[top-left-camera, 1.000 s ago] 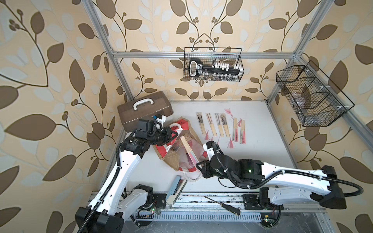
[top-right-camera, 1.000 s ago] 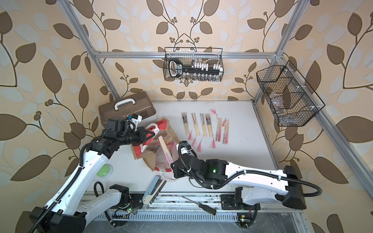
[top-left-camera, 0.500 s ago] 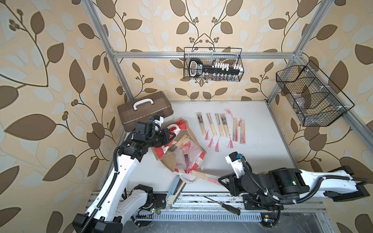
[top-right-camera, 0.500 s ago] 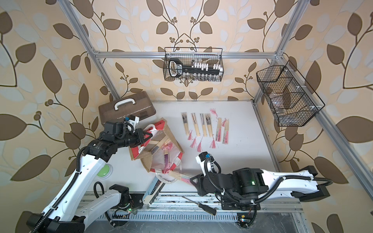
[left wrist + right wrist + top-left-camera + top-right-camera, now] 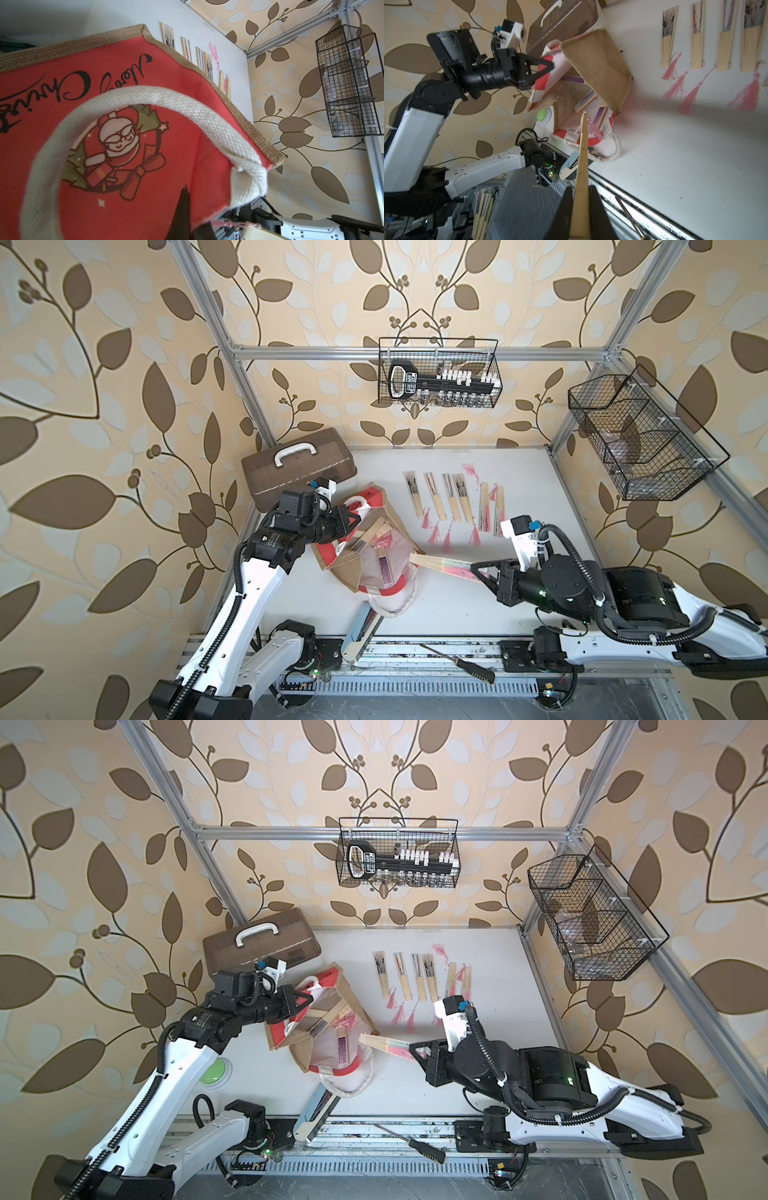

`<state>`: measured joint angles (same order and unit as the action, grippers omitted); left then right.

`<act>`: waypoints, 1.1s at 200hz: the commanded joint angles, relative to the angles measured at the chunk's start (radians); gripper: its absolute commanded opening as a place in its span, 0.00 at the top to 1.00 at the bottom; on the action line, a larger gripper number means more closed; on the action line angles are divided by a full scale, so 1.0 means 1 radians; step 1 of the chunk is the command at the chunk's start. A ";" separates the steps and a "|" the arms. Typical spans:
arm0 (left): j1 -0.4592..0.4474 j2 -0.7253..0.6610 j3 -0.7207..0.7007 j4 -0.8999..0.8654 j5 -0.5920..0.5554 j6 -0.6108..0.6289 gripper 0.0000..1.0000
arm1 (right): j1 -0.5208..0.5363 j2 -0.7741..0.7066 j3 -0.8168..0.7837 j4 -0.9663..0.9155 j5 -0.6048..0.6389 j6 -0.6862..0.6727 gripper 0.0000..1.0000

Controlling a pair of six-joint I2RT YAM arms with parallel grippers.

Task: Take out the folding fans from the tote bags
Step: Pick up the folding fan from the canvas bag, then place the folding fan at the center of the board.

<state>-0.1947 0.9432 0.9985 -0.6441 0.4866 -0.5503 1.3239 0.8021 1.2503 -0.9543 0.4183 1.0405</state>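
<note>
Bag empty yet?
Not empty: at least three fans lie inside the bag, its rim pinched by the left gripper; the right gripper holds another fan at its mouth.

The counter (image 5: 457, 614) is bare at the front middle and the back right, but the row of folding fans (image 5: 459, 499) fills the back middle, the brown case (image 5: 299, 472) blocks the back left corner, and the tote bag (image 5: 345, 572) with the blue tool (image 5: 359, 628) takes the left.

Top views look down over the table (image 5: 436, 614); close wrist views both catch the tote bag (image 5: 166, 83).
</note>
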 commanded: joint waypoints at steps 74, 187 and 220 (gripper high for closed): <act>0.005 0.000 -0.001 -0.019 -0.022 0.027 1.00 | -0.587 0.057 0.122 0.071 -0.267 -0.218 0.84; 0.005 0.000 -0.004 -0.024 -0.022 0.034 1.00 | -1.139 0.197 -0.125 0.516 -0.386 -0.082 0.84; 0.005 -0.001 -0.003 -0.028 -0.023 0.039 1.00 | -1.190 0.238 -0.268 0.724 -0.332 -0.026 0.85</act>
<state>-0.1947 0.9436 0.9985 -0.6544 0.4671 -0.5419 0.1703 1.0286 1.0531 -0.4473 0.0303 0.9455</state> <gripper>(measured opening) 0.046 0.154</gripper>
